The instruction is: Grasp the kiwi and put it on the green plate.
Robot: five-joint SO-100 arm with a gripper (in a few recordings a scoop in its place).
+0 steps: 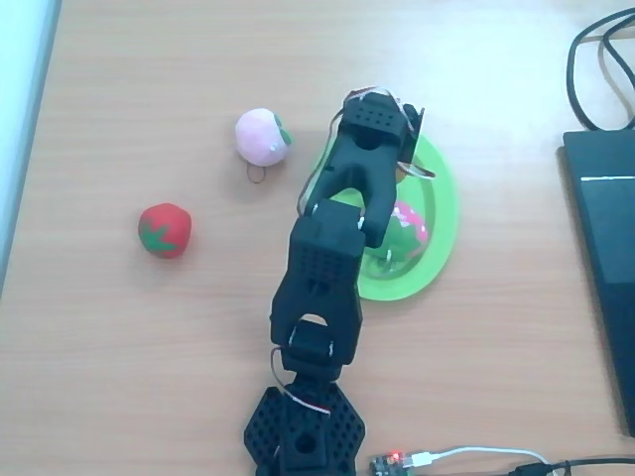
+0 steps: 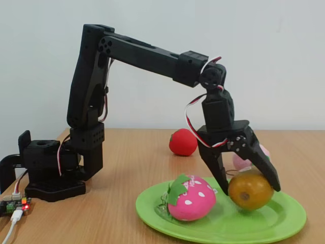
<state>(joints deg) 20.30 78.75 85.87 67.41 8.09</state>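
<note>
In the fixed view my black gripper reaches down over the right part of the green plate, open around the kiwi. The kiwi is a brown-olive oval with a small pale spot facing the camera, and its underside sits at the plate's surface; I cannot tell whether it touches. One finger is on the kiwi's left and the other is on its right. In the overhead view the arm covers the kiwi, and the green plate shows to the right of the arm.
A pink strawberry toy lies on the plate's left half. The red tomato toy and the pale pink peach toy lie on the table left of the plate. A dark laptop and cables sit at the right edge.
</note>
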